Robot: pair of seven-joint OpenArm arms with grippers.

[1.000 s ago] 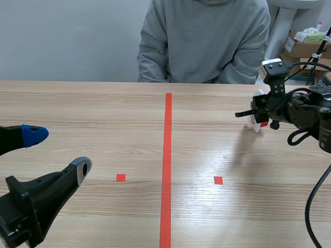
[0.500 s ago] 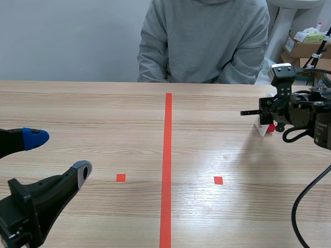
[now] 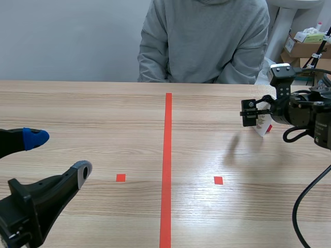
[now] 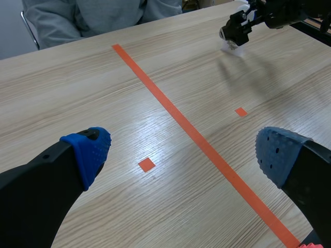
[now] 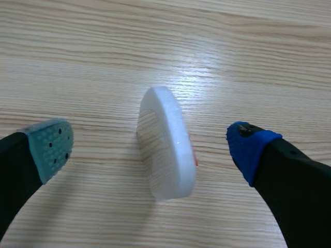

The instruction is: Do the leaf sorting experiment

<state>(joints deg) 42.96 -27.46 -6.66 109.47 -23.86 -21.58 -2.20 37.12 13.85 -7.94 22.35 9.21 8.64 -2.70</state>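
Observation:
A small white oval piece (image 5: 168, 139) with a bit of red at its edge stands on its rim on the wood table, between the fingers of my right gripper (image 5: 151, 149) and touching neither pad. That gripper (image 3: 253, 116) is open at the table's far right, with the white piece (image 3: 262, 127) just behind it. The left wrist view shows the same piece (image 4: 229, 44) far ahead. My left gripper (image 3: 58, 154) hangs open and empty low over the near left of the table (image 4: 182, 152).
A person in a grey sweatshirt (image 3: 204, 41) sits across the table. An orange-red tape line (image 3: 166, 165) runs down the middle, with a small tape square (image 3: 120, 177) on the left and another square (image 3: 218, 180) on the right. Cardboard boxes (image 3: 305, 45) stand beyond the table's right end.
My right gripper moved a little right, then opened and let go of the white piece. The left arm has not moved.

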